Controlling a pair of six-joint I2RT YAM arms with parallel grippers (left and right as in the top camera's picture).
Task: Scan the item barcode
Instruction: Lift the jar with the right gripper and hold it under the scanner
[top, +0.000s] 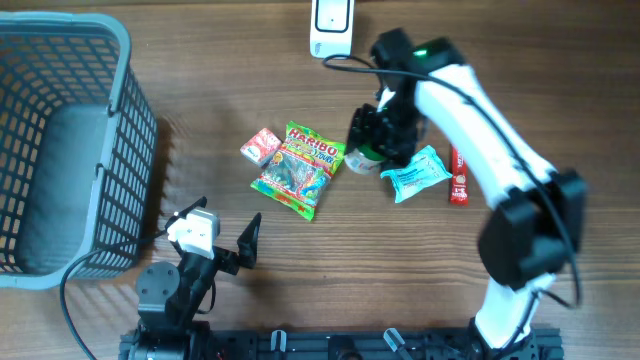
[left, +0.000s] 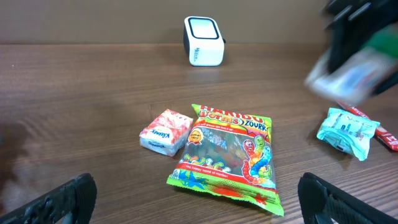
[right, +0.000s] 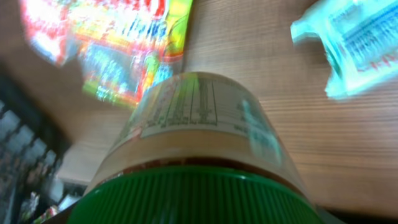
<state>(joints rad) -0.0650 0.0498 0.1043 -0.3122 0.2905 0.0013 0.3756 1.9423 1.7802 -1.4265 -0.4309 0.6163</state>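
A jar (right: 199, 124) with a green lid and a printed label fills the right wrist view, and a finger of mine shows at its left edge. From above, my right gripper (top: 385, 130) is shut on the jar (top: 366, 156) in the middle of the table. The left wrist view shows the jar (left: 348, 71) blurred and lifted off the wood at the right. The white scanner (top: 332, 25) stands at the far edge, also seen as the scanner (left: 204, 42). My left gripper (top: 222, 232) rests open and empty near the front.
A Haribo bag (top: 298, 168), a small tissue pack (top: 261, 146), a teal packet (top: 415, 173) and a red stick pack (top: 459, 175) lie on the table. A grey basket (top: 130, 90) stands at the left. A cable runs along my right arm.
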